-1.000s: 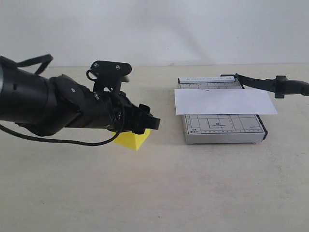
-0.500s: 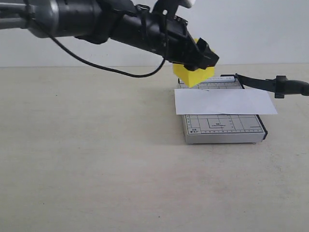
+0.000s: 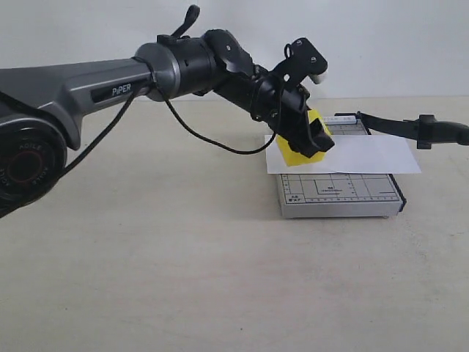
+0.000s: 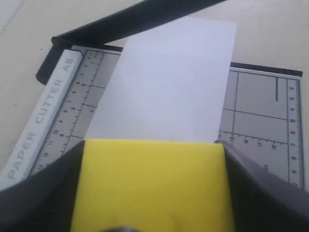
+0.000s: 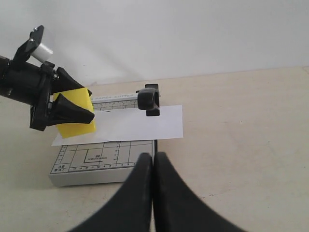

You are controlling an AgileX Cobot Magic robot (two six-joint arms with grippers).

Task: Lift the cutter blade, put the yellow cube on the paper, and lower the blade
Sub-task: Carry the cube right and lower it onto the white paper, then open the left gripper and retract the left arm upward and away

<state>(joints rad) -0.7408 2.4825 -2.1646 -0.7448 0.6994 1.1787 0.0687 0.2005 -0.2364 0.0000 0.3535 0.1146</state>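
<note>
Grip first: the left end effector is clamped on the yellow cube, one finger on each side, as the left wrist view shows with the cube filling the gap between them. The cube hangs tilted over the left end of the paper. Whether its low corner touches the sheet I cannot tell.

That tilt is the first hazard. If the fingers open while the cube is cocked on a corner or short of contact, I judge it may roll or hop off the sheet. The second is the sheet itself: it lies loose across the grey board and overhangs the board's left side, right under the cube. Weight set on the unsupported part could tip or drag the paper, and a sideways scrape on the way down could slide it out of square.

Further out, the blade stands raised, its handle pointing toward the right edge of the worktop, with nothing holding it. The right end effector has its fingers pressed together, empty, on the near side of the board. An unsupported blade may sag or drop on its own, so a bump to the board from the left arm is worth avoiding.
</note>
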